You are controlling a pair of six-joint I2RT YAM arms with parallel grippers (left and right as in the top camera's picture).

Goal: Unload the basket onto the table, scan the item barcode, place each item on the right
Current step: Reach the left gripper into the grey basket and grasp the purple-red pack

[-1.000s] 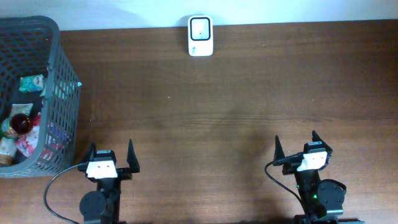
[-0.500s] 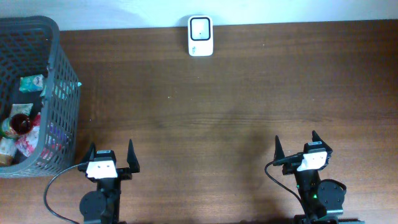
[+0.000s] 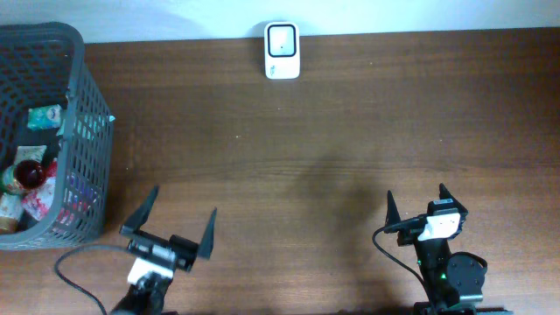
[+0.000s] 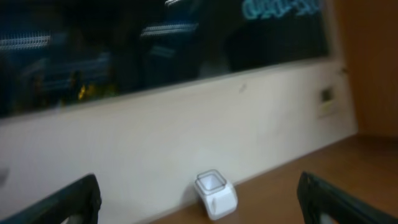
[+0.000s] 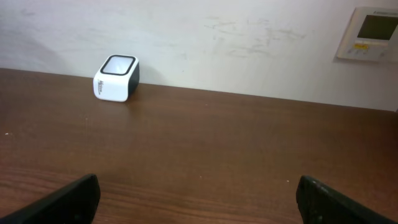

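Overhead shows one grey basket at the left edge of the tabletop, holding several wrapped items (their exact count is lost behind the mesh). One white scanner stands at the far edge, well apart from both arms. Two grippers sit at the near edge, the left gripper and the right gripper, each with two fingers spread wide and holding nothing. Right wrist view adds one wall panel.
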